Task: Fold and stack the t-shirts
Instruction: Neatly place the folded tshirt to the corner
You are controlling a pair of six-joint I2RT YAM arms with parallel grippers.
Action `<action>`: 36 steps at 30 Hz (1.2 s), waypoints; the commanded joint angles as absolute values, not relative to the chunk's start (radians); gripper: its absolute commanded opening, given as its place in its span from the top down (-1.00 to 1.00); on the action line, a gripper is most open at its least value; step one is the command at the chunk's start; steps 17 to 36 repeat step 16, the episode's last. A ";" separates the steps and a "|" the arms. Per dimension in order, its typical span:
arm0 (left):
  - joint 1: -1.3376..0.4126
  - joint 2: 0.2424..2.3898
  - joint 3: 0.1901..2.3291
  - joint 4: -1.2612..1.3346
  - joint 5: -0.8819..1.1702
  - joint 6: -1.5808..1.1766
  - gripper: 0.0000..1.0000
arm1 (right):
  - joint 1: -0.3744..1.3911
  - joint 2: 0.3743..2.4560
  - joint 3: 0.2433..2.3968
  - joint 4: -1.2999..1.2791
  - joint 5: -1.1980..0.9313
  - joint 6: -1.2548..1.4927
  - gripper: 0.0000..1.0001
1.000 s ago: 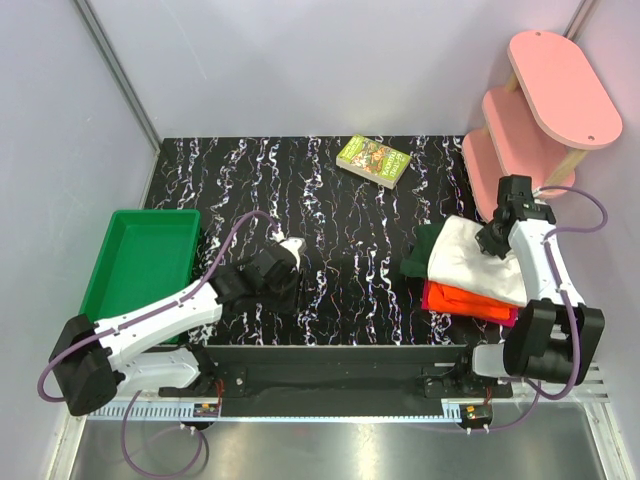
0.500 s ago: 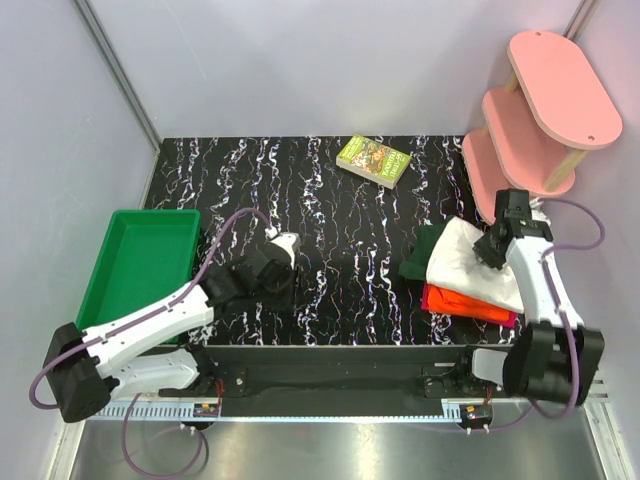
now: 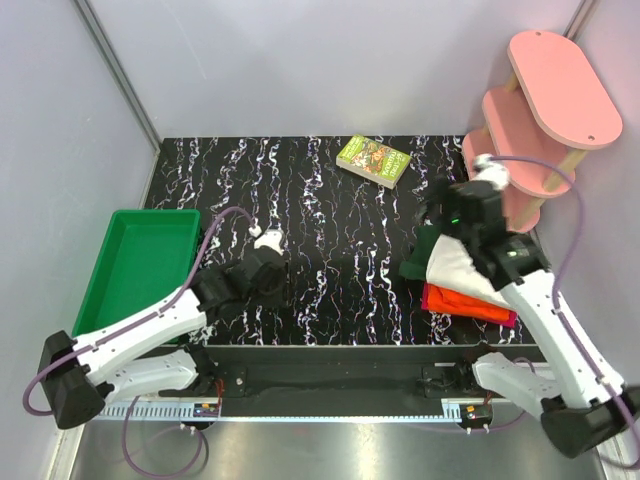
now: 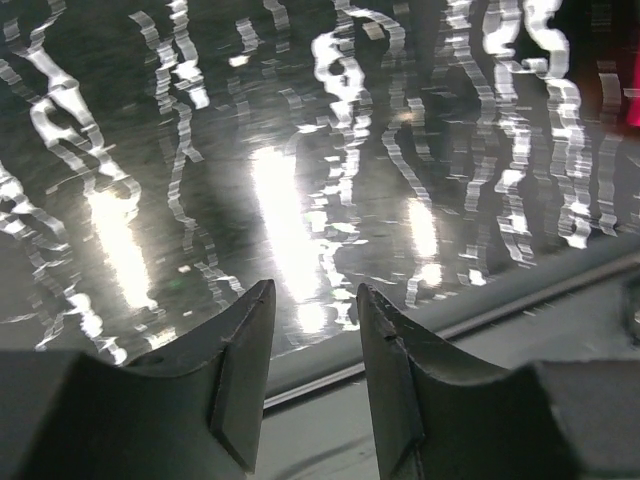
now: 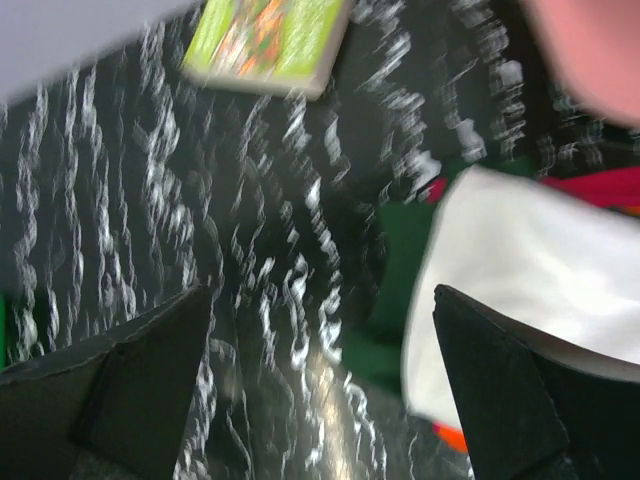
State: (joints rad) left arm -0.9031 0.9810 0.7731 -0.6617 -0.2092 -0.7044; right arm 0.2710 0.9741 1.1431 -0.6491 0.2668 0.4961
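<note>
The stacking step is judged nearly finished: the cream-white t-shirt (image 3: 470,262) is laid folded on the orange t-shirt (image 3: 468,300) at 4 o'clock on the counter (image 3: 330,200). The right end effector (image 5: 320,292) is held above it, wide open and empty. The left end effector (image 4: 315,290), at 8 o'clock, is partly open with nothing gripped. Next, tucking in the dark green sleeve (image 3: 420,255) is probably called for.

Black marbled table (image 3: 330,200): book (image 3: 373,160) at back, stacked t-shirts (image 3: 455,268) right.
</note>
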 commanded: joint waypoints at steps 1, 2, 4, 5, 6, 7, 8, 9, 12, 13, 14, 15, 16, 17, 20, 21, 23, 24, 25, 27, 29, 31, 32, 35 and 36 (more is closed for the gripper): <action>-0.907 1.048 0.802 -0.704 -0.302 -0.724 0.14 | 0.678 1.080 1.108 -0.663 0.574 0.498 -0.99; -0.907 1.060 0.810 -0.710 -0.308 -0.726 0.14 | 0.733 1.119 1.135 -0.675 0.679 0.503 -0.99; -0.907 1.089 0.831 -0.716 -0.310 -0.727 0.14 | 0.831 1.247 1.179 -0.725 0.779 0.524 -0.99; -0.907 1.095 0.837 -0.719 -0.311 -0.726 0.14 | 0.889 1.285 1.221 -0.733 0.831 0.531 -0.99; -0.907 1.100 0.847 -0.721 -0.313 -0.730 0.14 | 0.919 1.340 1.236 -0.738 0.854 0.535 -0.99; -0.907 1.100 0.850 -0.722 -0.316 -0.730 0.14 | 0.939 1.363 1.250 -0.744 0.873 0.546 -0.99; -0.907 1.098 0.854 -0.727 -0.321 -0.735 0.14 | 0.975 1.382 1.270 -0.742 0.887 0.548 -0.99; -0.907 1.100 0.857 -0.727 -0.321 -0.733 0.14 | 0.994 1.409 1.278 -0.741 0.893 0.546 -0.99; -0.907 1.097 0.864 -0.736 -0.328 -0.733 0.14 | 1.082 1.478 1.304 -0.730 0.923 0.523 -0.99; -0.907 1.092 0.864 -0.738 -0.333 -0.733 0.14 | 1.112 1.502 1.311 -0.729 0.943 0.506 -0.99; -0.907 1.088 0.862 -0.739 -0.344 -0.736 0.14 | 1.133 1.523 1.330 -0.729 0.974 0.499 -0.99; -0.907 1.085 0.861 -0.739 -0.350 -0.739 0.13 | 1.172 1.566 1.339 -0.730 0.986 0.492 -0.99; -0.907 1.075 0.862 -0.742 -0.356 -0.747 0.12 | 1.181 1.583 1.356 -0.733 0.995 0.497 -1.00; -0.907 1.075 0.862 -0.742 -0.356 -0.747 0.12 | 1.181 1.583 1.356 -0.733 0.995 0.497 -1.00; -0.907 1.075 0.862 -0.742 -0.356 -0.747 0.12 | 1.181 1.583 1.356 -0.733 0.995 0.497 -1.00; -0.907 1.075 0.862 -0.742 -0.356 -0.747 0.12 | 1.181 1.583 1.356 -0.733 0.995 0.497 -1.00; -0.907 1.075 0.862 -0.742 -0.356 -0.747 0.12 | 1.181 1.583 1.356 -0.733 0.995 0.497 -1.00; -0.907 1.075 0.862 -0.742 -0.356 -0.747 0.12 | 1.181 1.583 1.356 -0.733 0.995 0.497 -1.00; -0.907 1.075 0.862 -0.742 -0.356 -0.747 0.12 | 1.181 1.583 1.356 -0.733 0.995 0.497 -1.00; -0.907 1.075 0.862 -0.742 -0.356 -0.747 0.12 | 1.181 1.583 1.356 -0.733 0.995 0.497 -1.00; -0.907 1.075 0.862 -0.742 -0.356 -0.747 0.12 | 1.181 1.583 1.356 -0.733 0.995 0.497 -1.00; -0.907 1.075 0.862 -0.742 -0.356 -0.747 0.12 | 1.181 1.583 1.356 -0.733 0.995 0.497 -1.00; -0.907 1.075 0.862 -0.742 -0.356 -0.747 0.12 | 1.181 1.583 1.356 -0.733 0.995 0.497 -1.00; -0.907 1.075 0.862 -0.742 -0.356 -0.747 0.12 | 1.181 1.583 1.356 -0.733 0.995 0.497 -1.00; -0.907 1.075 0.862 -0.742 -0.356 -0.747 0.12 | 1.181 1.583 1.356 -0.733 0.995 0.497 -1.00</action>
